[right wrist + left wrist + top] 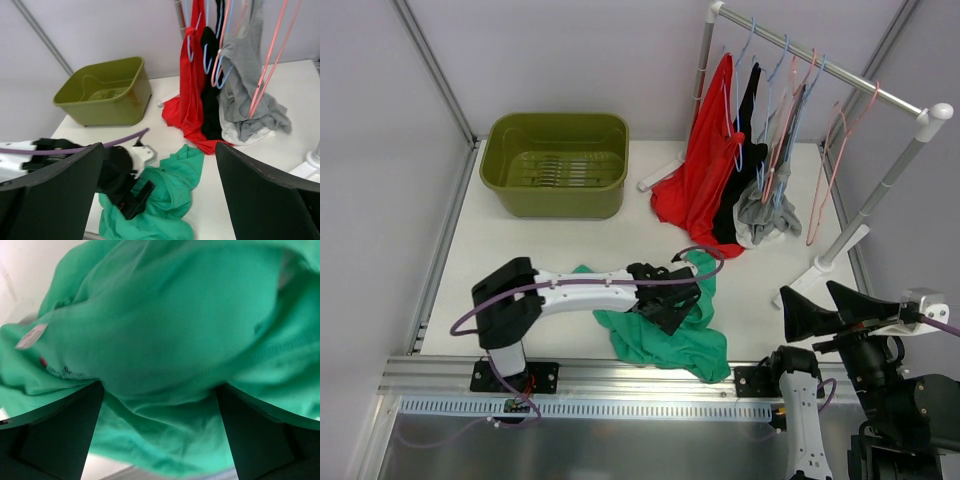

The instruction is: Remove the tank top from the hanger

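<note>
A green tank top (670, 345) lies crumpled on the white table near the front edge, with no hanger in it. My left gripper (670, 305) rests on top of it, fingers wide apart. In the left wrist view the green cloth (165, 315) fills the frame and bunches between the open gripper (160, 390) fingers. The right wrist view shows the tank top (175, 190) with the left gripper (127, 195) on it. My right gripper (832, 305) is open and empty, raised at the near right; its own view (160, 150) looks across the table.
A white clothes rack (820, 65) stands at the back right with a red garment (705, 170), a black one (745, 130), a grey one (765, 205) and empty pink hangers (830, 170). An olive bin (555, 165) sits at the back left.
</note>
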{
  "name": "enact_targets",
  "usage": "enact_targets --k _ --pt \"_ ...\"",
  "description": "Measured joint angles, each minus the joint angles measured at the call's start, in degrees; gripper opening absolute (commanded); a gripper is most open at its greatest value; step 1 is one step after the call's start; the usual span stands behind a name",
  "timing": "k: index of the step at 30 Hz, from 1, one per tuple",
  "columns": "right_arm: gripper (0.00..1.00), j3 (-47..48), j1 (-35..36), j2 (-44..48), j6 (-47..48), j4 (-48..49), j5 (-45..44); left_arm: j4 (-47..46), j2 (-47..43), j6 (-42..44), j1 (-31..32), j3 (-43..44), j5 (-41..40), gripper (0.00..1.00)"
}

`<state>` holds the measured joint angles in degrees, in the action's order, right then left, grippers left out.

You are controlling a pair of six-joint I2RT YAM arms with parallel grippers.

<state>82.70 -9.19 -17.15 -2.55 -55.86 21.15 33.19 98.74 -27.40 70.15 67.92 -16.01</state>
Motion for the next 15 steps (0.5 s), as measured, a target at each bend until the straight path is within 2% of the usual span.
enact_targets --k 4,7,8,10,11,15 --pt "0.99 0.02 0.46 0.00 -0.02 -0.55 4.02 -2.14 7.19 -0.87 0.00 1.75 -0.87 0.99" --pt "0.99 0.02 0.52 0.00 -0.35 -0.44 7.08 -4.92 7.39 -2.60 0.02 1.55 -0.90 0.60" --pt "0.99 0.02 0.57 0.00 -0.39 -0.39 7.69 -5.95 7.26 -3.34 0.02 1.07 -0.87 0.29" --pt "0.99 0.02 0.66 0.04 -0.42 -0.26 8.79 -8.11 7.06 -4.17 0.04 0.04 -1.03 0.07" --pt "0.99 0.02 0.76 0.15 -0.44 -0.15 9.20 -8.98 6.80 -4.85 0.07 -0.37 -1.05 0.00" --pt "1.00 0.15 1.33 1.01 -0.37 -0.11 9.55 -11.80 3.74 -6.25 0.31 -3.93 -1.70 0.00"
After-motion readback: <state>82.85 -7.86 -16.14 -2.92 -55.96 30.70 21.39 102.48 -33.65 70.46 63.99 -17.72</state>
